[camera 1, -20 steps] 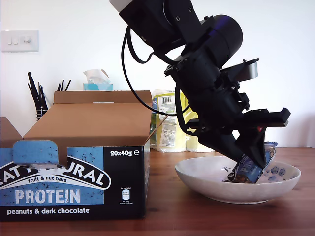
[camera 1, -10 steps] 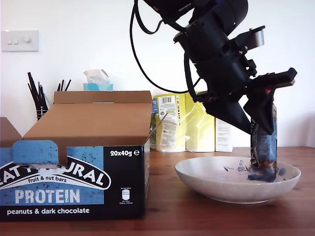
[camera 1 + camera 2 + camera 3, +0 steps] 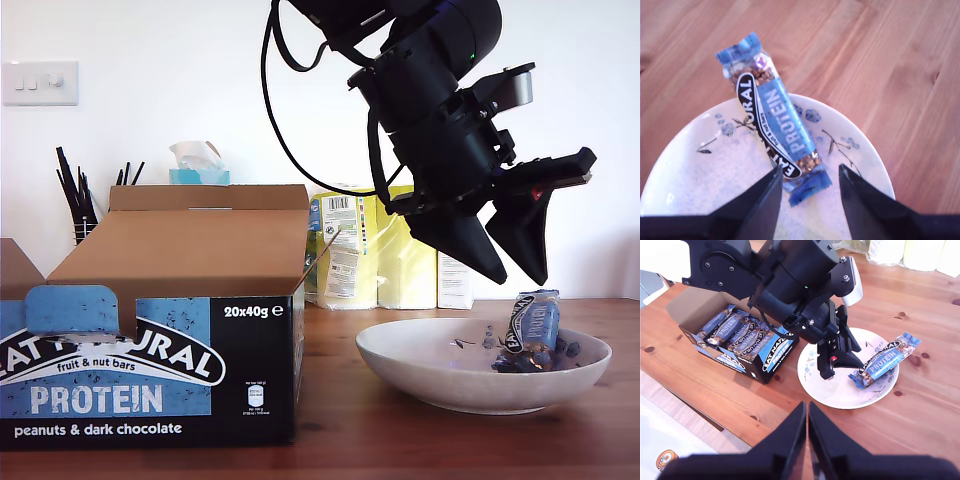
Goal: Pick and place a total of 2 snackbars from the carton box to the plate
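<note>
One snackbar (image 3: 532, 325) in a blue wrapper lies in the plate (image 3: 430, 388), one end propped over the rim at the exterior view's right. My first gripper (image 3: 515, 272) hangs open just above it, and the bar (image 3: 775, 125) lies free beyond its fingertips on the flowered plate (image 3: 695, 185). The carton box (image 3: 150, 370) stands at the exterior view's left; the second wrist view shows several snackbars (image 3: 735, 332) packed inside. My second gripper (image 3: 806, 407) is shut on nothing, high above the table, looking down on the plate (image 3: 835, 390).
Yellow packages (image 3: 400, 250) stand behind the plate. A tissue box (image 3: 198, 165) and a holder of dark pens (image 3: 80, 200) sit behind the carton. The table's edge (image 3: 700, 410) runs close to the carton box in the second wrist view.
My first gripper held the snackbar upright in the plate, then opened and let it go. The bar tipped over onto the plate's rim. The gripper has sunk a little.
</note>
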